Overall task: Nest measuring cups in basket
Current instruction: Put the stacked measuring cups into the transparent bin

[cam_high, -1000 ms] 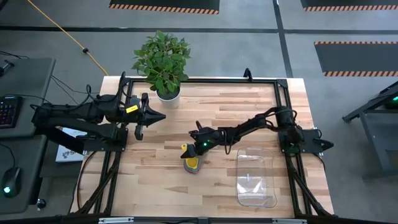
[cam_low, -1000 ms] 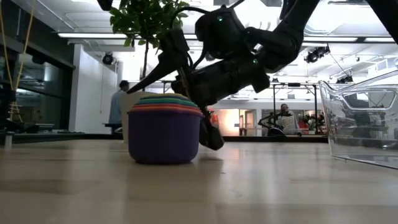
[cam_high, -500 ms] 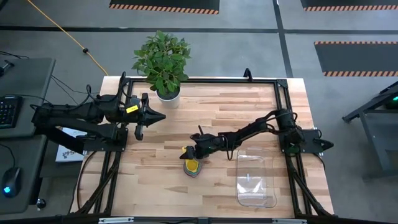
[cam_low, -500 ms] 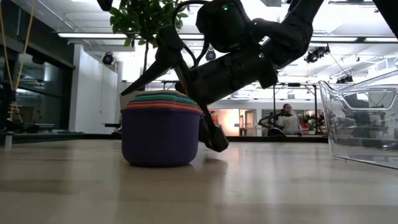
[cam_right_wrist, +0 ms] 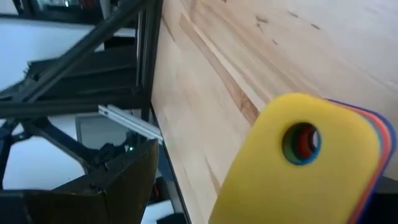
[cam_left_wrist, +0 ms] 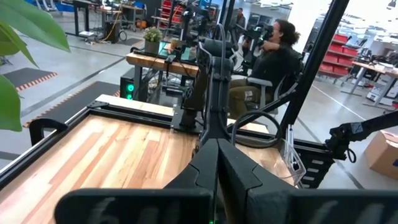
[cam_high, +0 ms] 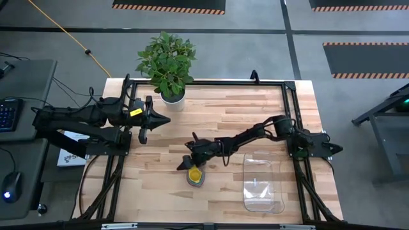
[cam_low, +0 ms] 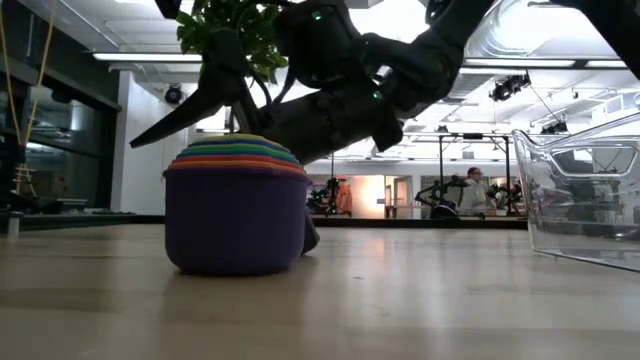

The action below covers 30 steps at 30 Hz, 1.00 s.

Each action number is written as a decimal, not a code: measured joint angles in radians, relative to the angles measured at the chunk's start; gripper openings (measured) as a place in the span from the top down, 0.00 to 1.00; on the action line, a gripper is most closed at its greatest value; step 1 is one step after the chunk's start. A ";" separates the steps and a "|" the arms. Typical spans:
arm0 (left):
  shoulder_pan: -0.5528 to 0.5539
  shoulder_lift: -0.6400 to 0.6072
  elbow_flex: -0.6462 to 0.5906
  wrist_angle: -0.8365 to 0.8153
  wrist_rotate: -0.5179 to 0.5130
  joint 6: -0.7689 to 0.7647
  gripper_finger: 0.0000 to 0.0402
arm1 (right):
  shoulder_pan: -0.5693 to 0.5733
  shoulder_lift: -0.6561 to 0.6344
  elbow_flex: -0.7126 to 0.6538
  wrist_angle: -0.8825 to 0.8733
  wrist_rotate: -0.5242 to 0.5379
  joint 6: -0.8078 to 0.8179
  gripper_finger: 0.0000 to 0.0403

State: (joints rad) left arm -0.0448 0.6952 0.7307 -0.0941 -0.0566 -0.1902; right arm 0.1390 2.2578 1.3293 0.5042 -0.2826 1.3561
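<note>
Plastic measuring cups (cam_high: 196,175) sit already stacked one inside another on the wooden table (cam_high: 223,108), left of the clear basket (cam_high: 263,183) and well apart from it. From above, I see my right gripper (cam_high: 187,161) reaching across to the stack, its fingers spread and straddling the stack's handles; the left gripper (cam_high: 153,119) waits near the plant pot (cam_high: 172,99), fingers together.

At table height, the stack shows a purple outer cup (cam_low: 235,222) with coloured rims above — light, stiff, smooth-walled, I judge, and likely to slide if nudged.

My left wrist view shows bare table and a seated person (cam_left_wrist: 267,62) beyond.

My right wrist view shows the yellow handle (cam_right_wrist: 298,162) with its hole, close up — I think the stacked handles offer the surest hold.
</note>
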 joint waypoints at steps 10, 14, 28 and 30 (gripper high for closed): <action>0.000 0.000 0.000 -0.023 0.000 0.001 1.00 | 0.000 0.000 -0.001 -0.013 -0.095 -0.027 0.18; 0.000 0.000 0.000 -0.023 0.000 0.009 1.00 | 0.002 0.000 -0.001 -0.014 -0.104 -0.029 0.18; 0.000 0.000 0.000 -0.023 0.000 0.009 1.00 | 0.001 0.000 -0.002 -0.028 -0.176 -0.052 0.65; 0.000 0.000 0.000 -0.023 0.000 0.009 1.00 | -0.003 0.001 -0.002 -0.019 -0.234 -0.042 0.81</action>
State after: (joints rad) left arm -0.0444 0.6954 0.7307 -0.1169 -0.0563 -0.1811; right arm 0.1359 2.2587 1.3274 0.4855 -0.5169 1.3139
